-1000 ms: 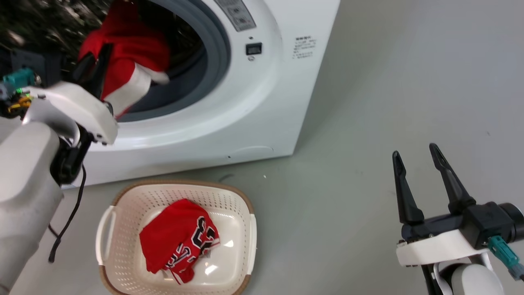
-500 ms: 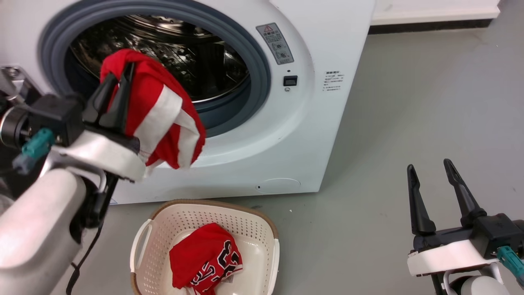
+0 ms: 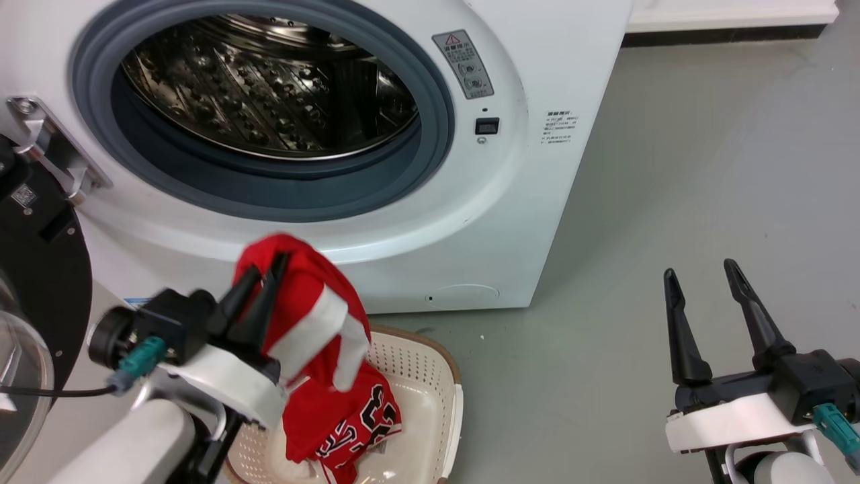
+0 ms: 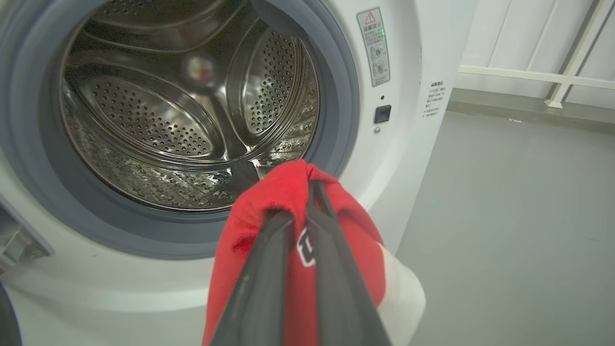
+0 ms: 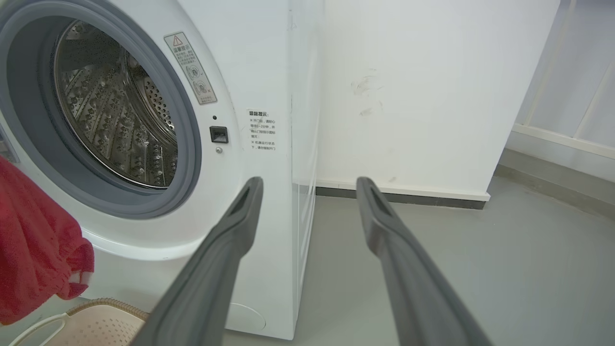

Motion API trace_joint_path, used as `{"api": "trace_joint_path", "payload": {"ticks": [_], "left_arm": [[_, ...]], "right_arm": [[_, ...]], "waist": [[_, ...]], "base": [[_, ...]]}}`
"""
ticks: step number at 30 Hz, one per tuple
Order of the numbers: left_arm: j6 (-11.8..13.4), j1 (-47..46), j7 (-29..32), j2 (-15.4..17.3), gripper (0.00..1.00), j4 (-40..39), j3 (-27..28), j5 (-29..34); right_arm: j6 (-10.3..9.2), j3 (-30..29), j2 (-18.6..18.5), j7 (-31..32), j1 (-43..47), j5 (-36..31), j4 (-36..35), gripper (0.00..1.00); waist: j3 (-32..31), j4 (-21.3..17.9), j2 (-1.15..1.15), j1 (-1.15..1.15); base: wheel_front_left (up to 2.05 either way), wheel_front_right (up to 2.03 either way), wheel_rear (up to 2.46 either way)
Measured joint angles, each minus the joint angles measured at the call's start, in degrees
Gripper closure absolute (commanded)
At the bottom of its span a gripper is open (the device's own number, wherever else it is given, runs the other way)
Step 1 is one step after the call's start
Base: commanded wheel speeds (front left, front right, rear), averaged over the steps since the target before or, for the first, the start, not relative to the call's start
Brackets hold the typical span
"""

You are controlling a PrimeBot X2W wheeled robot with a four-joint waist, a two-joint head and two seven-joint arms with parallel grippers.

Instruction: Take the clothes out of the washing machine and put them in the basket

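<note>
Red garment (image 3: 316, 282) hung clamped in left claw (image 3: 270, 265) over basket's (image 3: 457, 410) 10 o'clock rim, evidently still being carried; right claw (image 3: 699, 267) idle at 4 o'clock, fingers apart.

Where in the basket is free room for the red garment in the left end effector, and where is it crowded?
Free: in the basket, the bare strip between the jersey and the right wall; the grey floor right of it. Crowded: the middle, where the jersey lies below the held garment.

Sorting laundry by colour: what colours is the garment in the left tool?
The soft garment is bright red with broad white bands; head view shows it best.
</note>
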Motion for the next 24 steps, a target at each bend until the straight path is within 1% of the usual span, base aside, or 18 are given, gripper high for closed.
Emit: {"api": "trace_joint_path", "payload": {"ticks": [2,4,9,19,24], "left_arm": [[-1.38,0.43,0.04,-0.59,1.0,3.05,-1.75,0.74],[-2.94,0.73,0.19,-2.04,1.0,6.61,-3.18,0.31],[-7.65,-0.16,0.76,-5.31,1.0,16.81,-6.41,0.29],[-15.06,-7.73,2.0,-10.16,1.0,36.28,-10.42,2.32],[-17.64,-12.0,2.78,-12.59,1.0,45.07,-13.0,3.72]], "right_arm": [[0.0,0.01,-0.01,0.0,-0.03,0.01,-0.05,0.0],[0.0,0.36,0.0,0.0,-0.21,-0.18,-0.03,0.0],[0.0,0.48,0.0,0.0,-1.81,-0.63,-0.59,0.0],[0.0,1.77,0.0,0.0,-5.71,-1.15,-2.31,0.0],[0.0,2.27,-0.02,0.0,-7.69,-0.26,-3.55,0.0]], "waist": [[0.74,-0.07,0.0,0.0],[1.64,-0.23,0.0,0.0],[4.75,-0.97,0.0,0.0],[13.77,-3.81,0.0,0.01],[19.04,-6.11,0.0,0.01]], "base": [[0.0,0.0,0.0],[0.0,0.0,0.0],[0.0,0.0,0.0],[0.0,0.0,0.0],[0.0,0.0,0.0]]}}
